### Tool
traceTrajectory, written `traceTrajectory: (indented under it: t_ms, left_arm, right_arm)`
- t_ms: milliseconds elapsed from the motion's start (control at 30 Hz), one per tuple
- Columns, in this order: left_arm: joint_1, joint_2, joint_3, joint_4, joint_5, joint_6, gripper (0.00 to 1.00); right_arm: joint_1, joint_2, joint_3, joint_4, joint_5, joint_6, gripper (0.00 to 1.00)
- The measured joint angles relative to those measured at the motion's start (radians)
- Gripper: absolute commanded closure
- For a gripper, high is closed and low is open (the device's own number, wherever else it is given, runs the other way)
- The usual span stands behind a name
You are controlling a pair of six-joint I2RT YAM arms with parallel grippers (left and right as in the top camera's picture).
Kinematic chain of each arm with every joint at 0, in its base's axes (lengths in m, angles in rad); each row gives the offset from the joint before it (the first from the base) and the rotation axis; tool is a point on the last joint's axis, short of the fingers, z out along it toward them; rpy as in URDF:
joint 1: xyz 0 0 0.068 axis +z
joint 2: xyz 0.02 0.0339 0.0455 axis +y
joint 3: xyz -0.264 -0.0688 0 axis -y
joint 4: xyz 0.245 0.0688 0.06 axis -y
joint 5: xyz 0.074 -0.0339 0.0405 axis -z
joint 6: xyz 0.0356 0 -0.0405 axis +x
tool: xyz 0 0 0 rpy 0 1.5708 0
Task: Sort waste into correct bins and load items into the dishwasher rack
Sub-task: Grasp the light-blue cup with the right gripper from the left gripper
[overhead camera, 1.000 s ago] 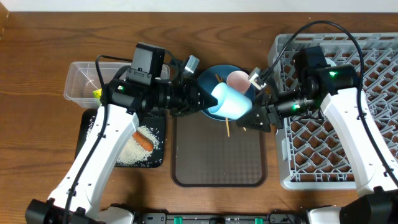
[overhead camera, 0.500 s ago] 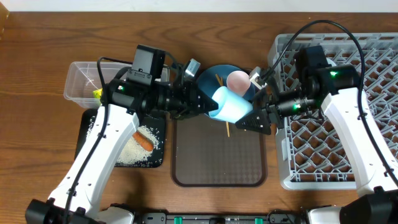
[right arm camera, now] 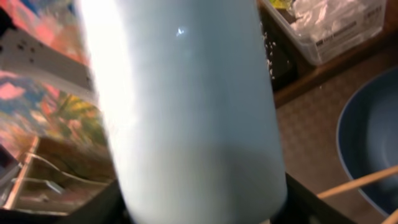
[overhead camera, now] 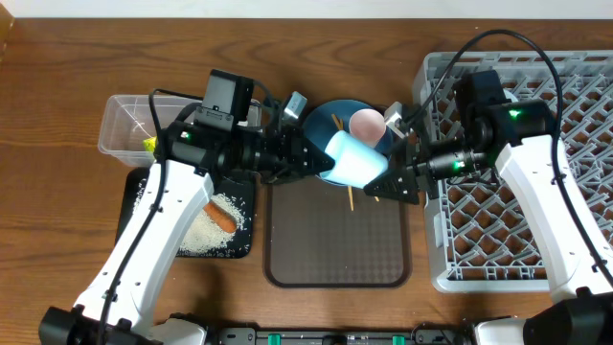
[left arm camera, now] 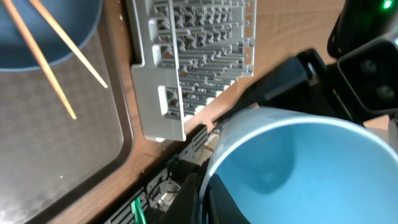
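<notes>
The light blue cup (overhead camera: 356,160) hangs on its side above the brown serving tray (overhead camera: 335,244), between my two grippers. My left gripper (overhead camera: 311,163) is shut on its rim, one finger inside and one outside, as the left wrist view (left arm camera: 298,168) shows. My right gripper (overhead camera: 391,180) grips the cup's closed end; its fingers press both sides of the cup (right arm camera: 186,112). Behind the cup are the blue plate (overhead camera: 330,115), the pink cup (overhead camera: 366,123) and the chopsticks (left arm camera: 56,68). The grey rack (overhead camera: 536,220) is at the right. The white bowl is out of view.
The clear container (overhead camera: 129,129) at the back left holds white paper (right arm camera: 323,18) and a yellow-green wrapper (overhead camera: 150,144). The black tray (overhead camera: 139,206) in front of it holds rice (overhead camera: 206,235) and the carrot (overhead camera: 221,217).
The cup has stayed in about the same place. My right gripper's fingers, already closed half a second ago, have stayed against the cup's end.
</notes>
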Motion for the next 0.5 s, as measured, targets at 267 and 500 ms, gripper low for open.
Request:
traceTrajectory:
  t_ms: [267,500]
  left_arm:
    - [0.000,0.000,-0.002,-0.077,-0.039,0.006,0.94]
    - [-0.006,0.003,-0.003,-0.057,-0.041,0.020,0.94]
  right_arm:
    - [-0.006,-0.001,-0.006,0.005,0.024,0.005,0.46]
    - [-0.006,-0.002,-0.006,0.023,0.019,0.000,0.02]
